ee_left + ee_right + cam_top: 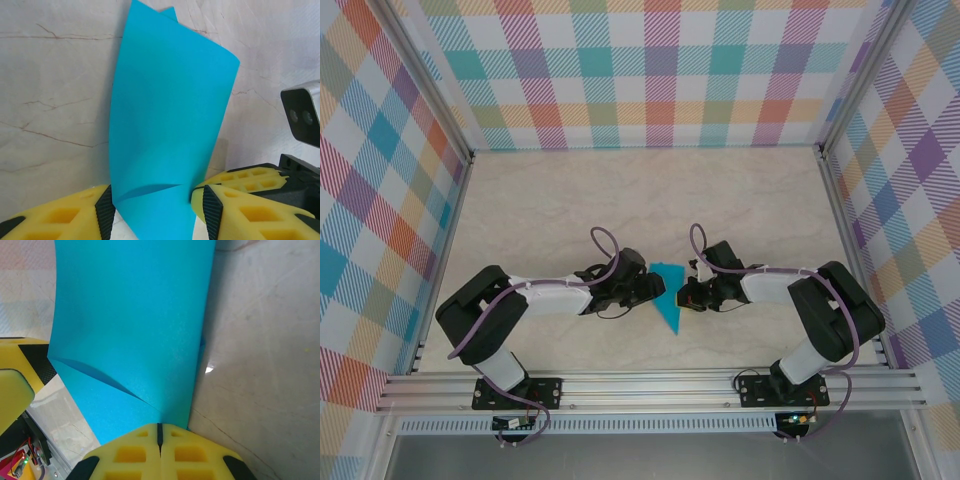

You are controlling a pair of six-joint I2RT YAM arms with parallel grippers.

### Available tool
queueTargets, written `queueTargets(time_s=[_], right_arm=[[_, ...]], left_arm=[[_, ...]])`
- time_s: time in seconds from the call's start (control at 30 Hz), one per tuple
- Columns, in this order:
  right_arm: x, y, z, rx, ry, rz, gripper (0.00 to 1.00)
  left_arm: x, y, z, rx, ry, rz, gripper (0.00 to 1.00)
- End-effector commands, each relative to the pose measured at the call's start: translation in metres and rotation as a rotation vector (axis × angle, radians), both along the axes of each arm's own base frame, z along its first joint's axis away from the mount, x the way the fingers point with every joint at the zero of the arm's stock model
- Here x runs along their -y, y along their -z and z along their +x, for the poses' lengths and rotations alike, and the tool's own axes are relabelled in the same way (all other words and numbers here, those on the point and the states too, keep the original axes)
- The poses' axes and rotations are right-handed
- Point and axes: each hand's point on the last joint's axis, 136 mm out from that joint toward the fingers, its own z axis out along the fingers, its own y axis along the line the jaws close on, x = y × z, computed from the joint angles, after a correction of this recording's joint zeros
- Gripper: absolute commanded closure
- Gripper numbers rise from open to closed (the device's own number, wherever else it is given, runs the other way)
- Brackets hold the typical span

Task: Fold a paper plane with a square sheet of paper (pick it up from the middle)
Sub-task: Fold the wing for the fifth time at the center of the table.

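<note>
Mid-fold: our right gripper [160, 432] clamps square sheet of paper [130, 315]; left gripper [155, 207] half-open astride it. Next, we reckon: press crease.

Black-and-white arms [545, 295] carry looping purple cables [605, 240]; yellow gripper fingers [60, 217] have black pads [106, 210].

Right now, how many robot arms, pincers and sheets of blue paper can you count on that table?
Robot arms: 2
Pincers, left and right: 2
Blue paper sheets: 1
Total: 5
</note>
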Motion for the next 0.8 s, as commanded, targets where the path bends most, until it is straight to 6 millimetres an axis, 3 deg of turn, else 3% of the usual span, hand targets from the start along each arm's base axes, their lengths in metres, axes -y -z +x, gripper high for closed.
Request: queueTargets(time_s=[0.0, 0.6, 0.77], right_arm=[[0.015, 0.016, -0.006, -0.018, 0.012, -0.061, 0.99], [0.011, 0.018, -0.003, -0.004, -0.040, -0.047, 0.99], [0.012, 0.018, -0.001, 0.000, -0.049, -0.057, 0.99]], left_arm=[[-0.004, 0.000, 0.003, 0.001, -0.028, 0.020, 0.48], [0.021, 0.001, 0.026, -0.016, 0.092, -0.112, 0.55], [0.017, 0.001, 0.033, -0.035, 0.105, -0.155, 0.61]])
